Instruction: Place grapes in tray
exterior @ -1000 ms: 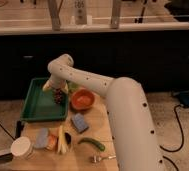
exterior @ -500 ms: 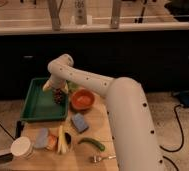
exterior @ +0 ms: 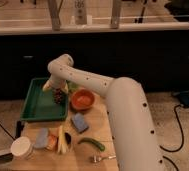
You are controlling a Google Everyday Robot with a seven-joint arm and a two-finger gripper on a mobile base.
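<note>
A dark bunch of grapes [exterior: 59,96] sits at the right end of the green tray [exterior: 35,106], near its right rim. My white arm reaches from the lower right across the table, and my gripper [exterior: 56,87] is right above the grapes, at the tray's back right part. The arm's wrist hides the place where gripper and grapes meet.
An orange bowl [exterior: 82,99] stands just right of the tray. On the wooden table in front lie a blue sponge [exterior: 79,122], a green pepper [exterior: 92,144], a banana [exterior: 62,139], a fork [exterior: 102,158] and a white cup [exterior: 21,148]. A dark counter wall runs behind.
</note>
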